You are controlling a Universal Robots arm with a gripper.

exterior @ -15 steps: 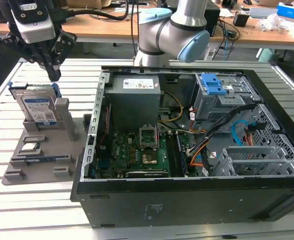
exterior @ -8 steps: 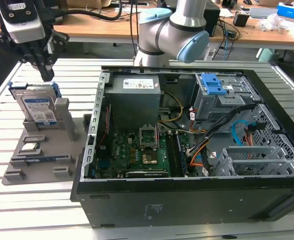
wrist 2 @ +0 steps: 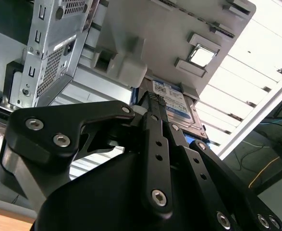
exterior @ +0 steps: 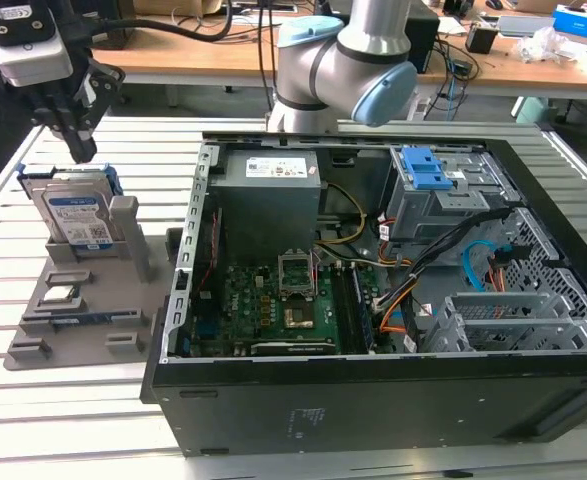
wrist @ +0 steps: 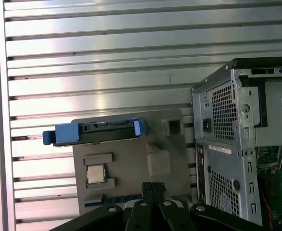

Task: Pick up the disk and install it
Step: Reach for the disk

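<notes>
The disk (exterior: 73, 215) stands on edge in a grey holder (exterior: 83, 340) at the exterior view's left. It is silver with a white-and-blue label and a blue bracket. My gripper (exterior: 80, 152) hangs just above the disk's upper edge, shut, with nothing between its black fingers. In the first wrist view the disk (wrist: 95, 132) is seen edge-on as a blue strip, and the gripper (wrist: 153, 185) is a short way off from it. The second wrist view shows the disk's label (wrist 2: 177, 108) just beyond the gripper (wrist 2: 153, 98).
An open computer case (exterior: 188, 290) lies to the exterior view's right of the holder, with a blue drive bay (exterior: 423, 170) at its far side. The holder also carries a processor chip (exterior: 61, 294) and a memory stick (exterior: 78, 318). The arm's base (exterior: 343, 60) stands behind the case.
</notes>
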